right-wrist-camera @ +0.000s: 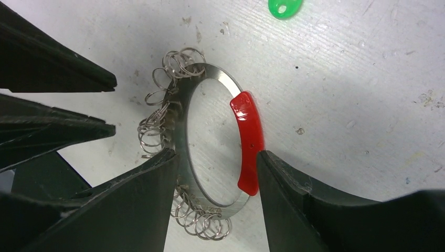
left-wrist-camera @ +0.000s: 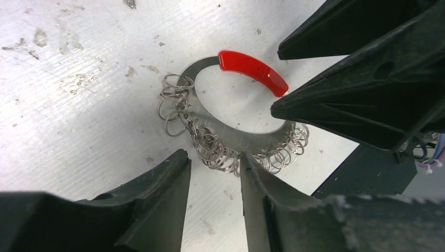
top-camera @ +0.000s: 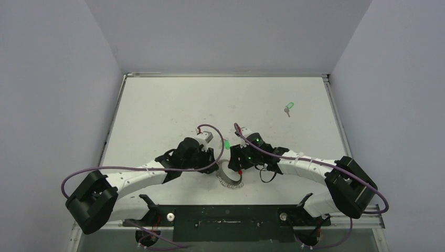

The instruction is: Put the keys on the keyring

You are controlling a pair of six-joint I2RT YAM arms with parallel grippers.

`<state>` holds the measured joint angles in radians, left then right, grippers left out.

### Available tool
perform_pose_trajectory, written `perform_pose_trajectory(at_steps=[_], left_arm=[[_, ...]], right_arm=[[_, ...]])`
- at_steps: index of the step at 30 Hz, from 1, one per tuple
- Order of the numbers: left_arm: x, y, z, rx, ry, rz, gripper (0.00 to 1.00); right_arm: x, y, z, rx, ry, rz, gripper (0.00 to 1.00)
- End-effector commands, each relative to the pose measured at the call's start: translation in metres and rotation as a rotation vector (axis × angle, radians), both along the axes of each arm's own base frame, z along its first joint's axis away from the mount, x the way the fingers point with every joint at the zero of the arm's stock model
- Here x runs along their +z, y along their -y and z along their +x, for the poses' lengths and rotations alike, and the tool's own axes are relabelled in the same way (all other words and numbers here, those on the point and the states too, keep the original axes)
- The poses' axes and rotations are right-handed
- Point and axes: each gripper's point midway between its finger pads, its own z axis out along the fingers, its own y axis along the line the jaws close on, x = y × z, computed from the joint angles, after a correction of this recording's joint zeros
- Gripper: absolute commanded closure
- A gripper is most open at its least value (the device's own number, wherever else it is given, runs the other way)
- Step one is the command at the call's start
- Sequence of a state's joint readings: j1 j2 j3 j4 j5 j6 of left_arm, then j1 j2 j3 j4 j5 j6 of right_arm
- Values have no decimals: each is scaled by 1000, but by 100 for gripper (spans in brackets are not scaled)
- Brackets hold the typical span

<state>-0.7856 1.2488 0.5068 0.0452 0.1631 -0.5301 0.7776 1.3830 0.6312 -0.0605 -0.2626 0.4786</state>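
Beneath the fingers of the right pincer (right-wrist-camera: 216,153) sits the keyring (right-wrist-camera: 181,126), on the table (right-wrist-camera: 346,105); that pincer is open about halfway above it, one finger over the steel band and the other over the red segment (right-wrist-camera: 247,136), not yet holding the ring; the left pincer (left-wrist-camera: 212,155) faces it from the opposite side, parted a little and gripping nothing, with the bunch of small split rings (left-wrist-camera: 215,152) lying at and between its tips. My judgement is that the band is light, thin, stiff and slick, apt to swivel or skid in a two-point grip, so its outer edges are the sound place to hold it, the red piece probably giving better friction than bare steel; the split rings hang loose and tangle, and one must be singled out to take a key. One green tag (right-wrist-camera: 283,7) lies just beyond the right pincer's tips, cut off by the frame edge, its metal unseen; the other key lies well off to that pincer's right side, too small to read; being tiny and flat, it is likely best lifted by the thicker tag. Hidden too are the band's near arc under the right pincer's fingers, and most of the ring from above.
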Motion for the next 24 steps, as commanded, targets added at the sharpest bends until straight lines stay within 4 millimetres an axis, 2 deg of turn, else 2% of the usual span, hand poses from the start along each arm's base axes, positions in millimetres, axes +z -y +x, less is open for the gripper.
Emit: perform_pose_trajectory(at_steps=[1, 5, 14, 24], left_arm=[[18, -7, 3, 13, 71, -3, 58], [19, -13, 1, 48, 74, -13, 53], [9, -22, 5, 117, 52, -4, 54], [7, 1, 8, 79, 11, -63, 60]], right_arm=[[20, -15, 17, 19, 60, 51, 43], [20, -18, 18, 37, 58, 47, 43], [20, -26, 20, 72, 52, 46, 43], [16, -38, 17, 100, 30, 52, 46]])
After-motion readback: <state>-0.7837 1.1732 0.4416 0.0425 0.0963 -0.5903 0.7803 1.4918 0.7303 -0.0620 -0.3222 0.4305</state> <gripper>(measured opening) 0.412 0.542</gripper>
